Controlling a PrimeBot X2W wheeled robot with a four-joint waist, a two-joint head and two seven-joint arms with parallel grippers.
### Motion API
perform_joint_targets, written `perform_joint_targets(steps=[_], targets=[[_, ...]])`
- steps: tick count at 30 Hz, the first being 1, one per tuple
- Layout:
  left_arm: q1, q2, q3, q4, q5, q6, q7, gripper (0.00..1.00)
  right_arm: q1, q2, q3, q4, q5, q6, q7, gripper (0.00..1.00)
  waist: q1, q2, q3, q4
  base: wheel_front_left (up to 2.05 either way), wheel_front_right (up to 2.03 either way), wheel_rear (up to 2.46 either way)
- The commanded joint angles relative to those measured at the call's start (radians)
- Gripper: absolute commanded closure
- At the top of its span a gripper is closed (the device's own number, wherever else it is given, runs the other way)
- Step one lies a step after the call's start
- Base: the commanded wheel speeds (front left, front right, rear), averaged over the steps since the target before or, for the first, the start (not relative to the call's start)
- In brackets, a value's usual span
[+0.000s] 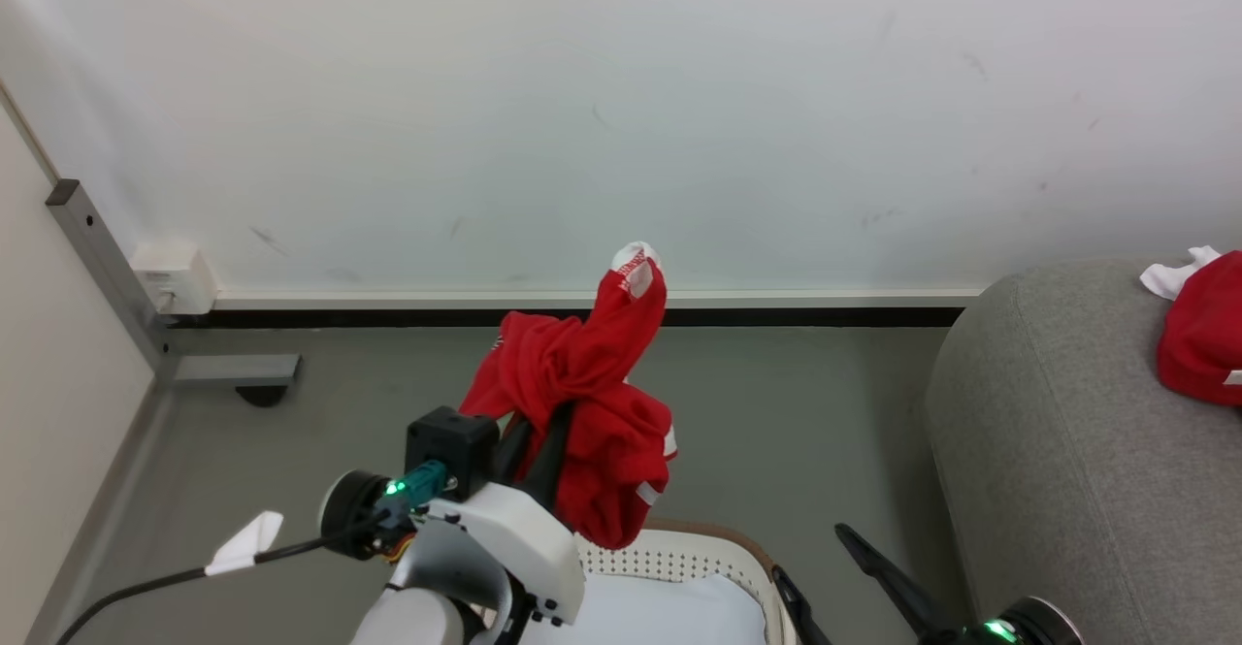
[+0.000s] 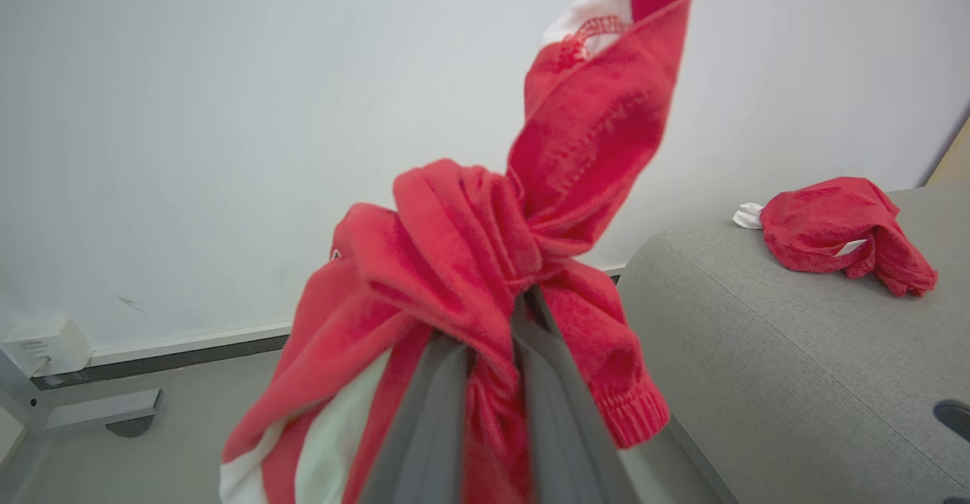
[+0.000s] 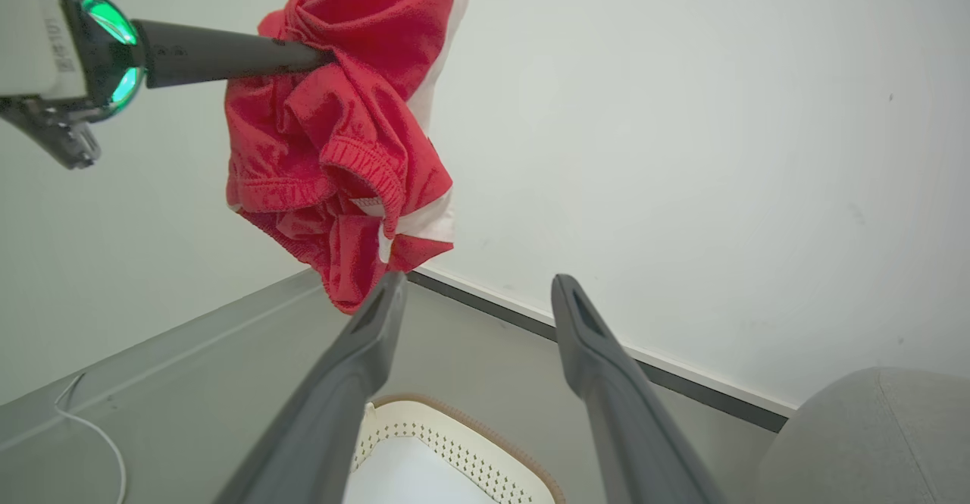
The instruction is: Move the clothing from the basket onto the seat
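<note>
My left gripper (image 1: 539, 429) is shut on a bunched red garment with white trim (image 1: 586, 403), which hangs in the air above the basket (image 1: 679, 556). In the left wrist view the two fingers (image 2: 424, 421) pinch the clothing (image 2: 470, 246) at its middle. The cream basket with a brown rim (image 3: 462, 443) stands on the floor below. A second red garment (image 1: 1203, 327) lies on the grey seat (image 1: 1058, 451) at the right, also seen from the left wrist (image 2: 833, 227). My right gripper (image 3: 479, 284) is open and holds nothing, low beside the basket (image 1: 807, 550).
A pale white cloth (image 1: 670, 616) lies inside the basket. A white wall with a dark baseboard (image 1: 582, 316) is close behind. A grey metal post (image 1: 102, 257) with a foot and a white box (image 1: 175, 276) stand at the left. A cable (image 1: 194, 572) runs along the floor.
</note>
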Motion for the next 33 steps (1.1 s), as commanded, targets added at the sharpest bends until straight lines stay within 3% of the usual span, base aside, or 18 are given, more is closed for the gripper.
perform_joint_targets(steps=[1,5,12,24,25,26,33], targets=[[0.014,0.004,-0.009,-0.020,0.004,-0.001,0.008,1.00,-0.039,-0.021,0.041,0.006,0.007,-0.002,0.001,0.00,0.0002,-0.0001,0.001,-0.001,0.00,0.00,0.00],[0.023,-0.006,-0.040,-0.049,0.011,-0.004,0.030,1.00,-0.150,-0.062,0.166,0.050,0.032,-0.002,0.001,0.00,0.0002,-0.0001,0.004,0.005,0.00,0.00,0.00],[0.022,-0.031,-0.100,-0.043,0.011,-0.018,0.048,1.00,-0.302,-0.088,0.275,0.126,0.093,-0.002,0.001,0.00,0.0002,-0.0001,0.002,0.035,0.00,0.00,0.00],[-0.017,-0.070,-0.199,-0.014,-0.027,-0.061,0.060,1.00,-0.428,-0.034,0.391,0.332,0.219,-0.002,0.001,0.00,0.0002,-0.0001,-0.001,0.070,0.00,0.00,0.00],[-0.019,-0.072,-0.202,-0.012,-0.029,-0.061,0.060,1.00,-0.437,-0.027,0.403,0.348,0.233,-0.002,0.001,0.10,0.0002,-0.0001,-0.002,0.071,0.00,0.00,0.00],[-0.020,-0.073,-0.205,-0.010,-0.031,-0.061,0.061,1.00,-0.443,-0.021,0.413,0.360,0.250,-0.002,0.001,1.00,0.0002,-0.0001,-0.003,0.073,0.00,0.00,0.00],[-0.015,-0.067,-0.210,0.016,-0.043,-0.055,0.058,1.00,-0.471,-0.036,0.455,0.376,0.343,-0.002,0.001,1.00,0.0002,-0.0001,-0.003,0.069,0.00,0.00,0.00]])
